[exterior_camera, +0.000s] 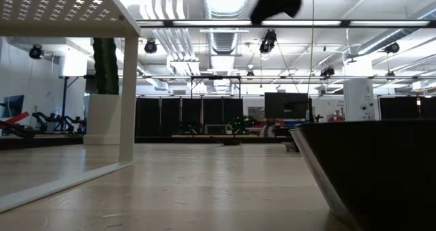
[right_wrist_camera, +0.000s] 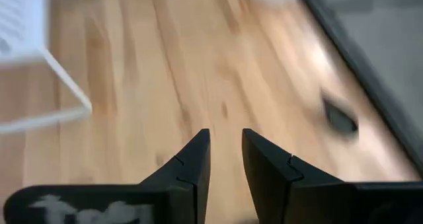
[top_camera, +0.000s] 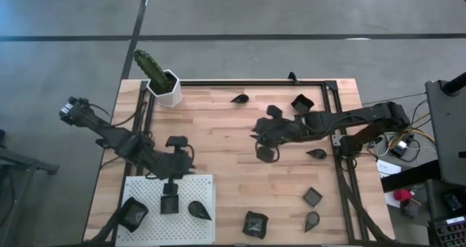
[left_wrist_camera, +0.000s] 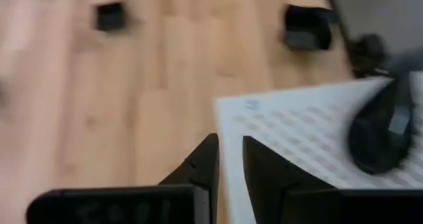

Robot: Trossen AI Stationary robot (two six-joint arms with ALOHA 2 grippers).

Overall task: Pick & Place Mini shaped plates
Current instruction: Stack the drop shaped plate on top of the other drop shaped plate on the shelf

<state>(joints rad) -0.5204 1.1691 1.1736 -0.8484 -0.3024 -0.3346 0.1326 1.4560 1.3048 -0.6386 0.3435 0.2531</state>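
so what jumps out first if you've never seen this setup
The small dark plates scattered over the wooden table, with three already on the white perforated board at the near left. The left gripper hangs over that board with nothing between its fingers, and the right gripper reaches toward the table's middle. A cactus in a white pot stands at the far left corner.

A dark dish (exterior_camera: 381, 170) sits at the table's (exterior_camera: 191, 190) near edge, close to the camera. At left a white perforated board (exterior_camera: 61, 6) stands on a leg; a cactus (exterior_camera: 105, 66) in a white pot (exterior_camera: 102, 118) stands behind.
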